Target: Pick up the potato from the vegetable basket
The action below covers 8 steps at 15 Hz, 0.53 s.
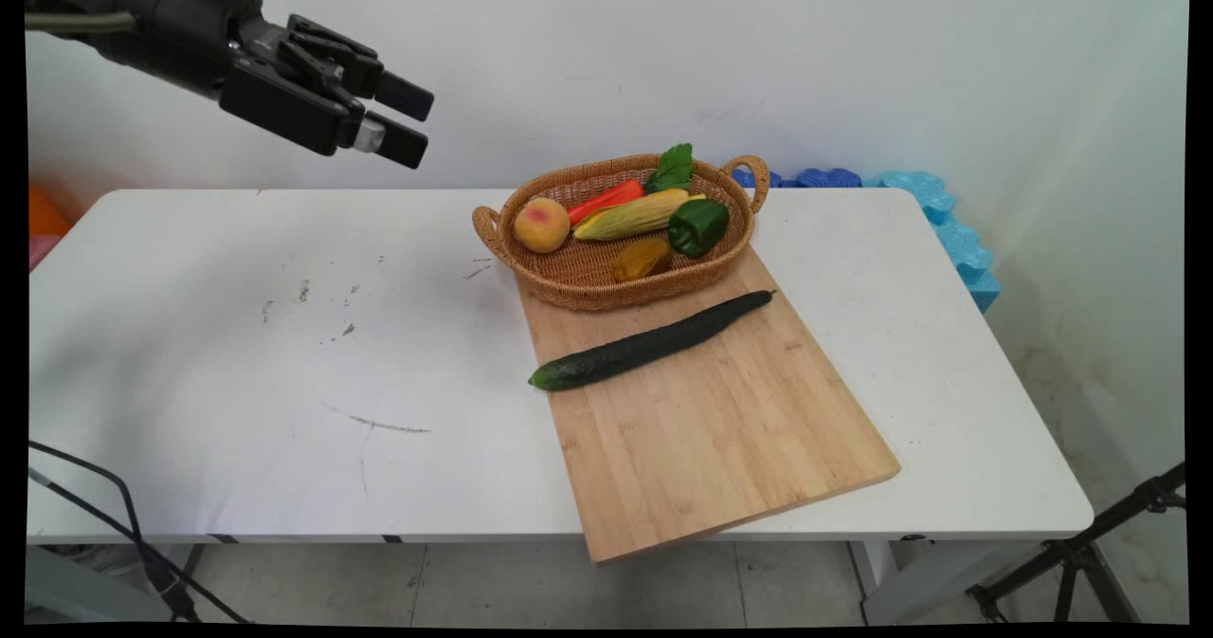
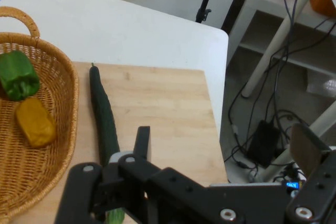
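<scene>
We see the white surface (image 1: pixel 237 363) spread below the end effector (image 1: pixel 409 121), which hangs high above its far left part with its fingers spread wide and nothing between them. Well off to the right of the end effector and lower, a bamboo cutting board (image 1: pixel 720 420) lies on the surface at a slant, its near corner jutting past the surface's front edge. In the hand view the board (image 2: pixel 163 108) sits beyond the fingers (image 2: pixel 142 140), with cables and table legs on the floor to its right. A woven basket (image 1: pixel 578 282) with two loop handles rests on the board's far end, the nearest thing to the end effector though well apart from it. A long dark green cucumber (image 1: pixel 649 342) lies across the board just in front of the basket; in the hand view the cucumber (image 2: pixel 102 116) runs alongside the basket's rim (image 2: pixel 71 103). Inside the basket we find an ear of corn (image 1: pixel 630 215), a carrot (image 1: pixel 606 199) with leaves behind it, a peach (image 1: pixel 541 225) at the end closest to the end effector, a green pepper (image 1: pixel 698 226) at the farther end, and a small yellow-brown piece (image 1: pixel 642 259) beside the pepper. Blue foam pieces (image 1: pixel 933 211) lie behind the surface's far right corner.
</scene>
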### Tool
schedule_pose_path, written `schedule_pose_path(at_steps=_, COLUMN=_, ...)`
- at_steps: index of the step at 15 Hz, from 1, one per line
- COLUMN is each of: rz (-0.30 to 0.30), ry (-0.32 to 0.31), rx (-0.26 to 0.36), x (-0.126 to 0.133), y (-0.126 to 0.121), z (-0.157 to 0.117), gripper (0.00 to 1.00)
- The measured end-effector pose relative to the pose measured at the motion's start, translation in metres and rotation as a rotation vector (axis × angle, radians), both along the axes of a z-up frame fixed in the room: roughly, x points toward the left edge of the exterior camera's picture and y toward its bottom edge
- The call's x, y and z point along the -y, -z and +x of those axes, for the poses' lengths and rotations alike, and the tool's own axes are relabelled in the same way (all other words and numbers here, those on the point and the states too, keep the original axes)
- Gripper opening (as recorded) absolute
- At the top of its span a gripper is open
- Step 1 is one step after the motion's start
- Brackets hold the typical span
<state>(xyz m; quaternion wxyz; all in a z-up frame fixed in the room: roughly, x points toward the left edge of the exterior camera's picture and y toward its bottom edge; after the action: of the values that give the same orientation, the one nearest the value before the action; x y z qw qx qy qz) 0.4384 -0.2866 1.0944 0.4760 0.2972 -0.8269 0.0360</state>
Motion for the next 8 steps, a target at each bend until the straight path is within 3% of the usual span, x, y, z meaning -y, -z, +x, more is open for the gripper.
schedule_pose_path(at_steps=8, rz=-0.006, ry=-0.037, rx=-0.014, x=0.009, y=0.002, z=-0.016, gripper=1.0)
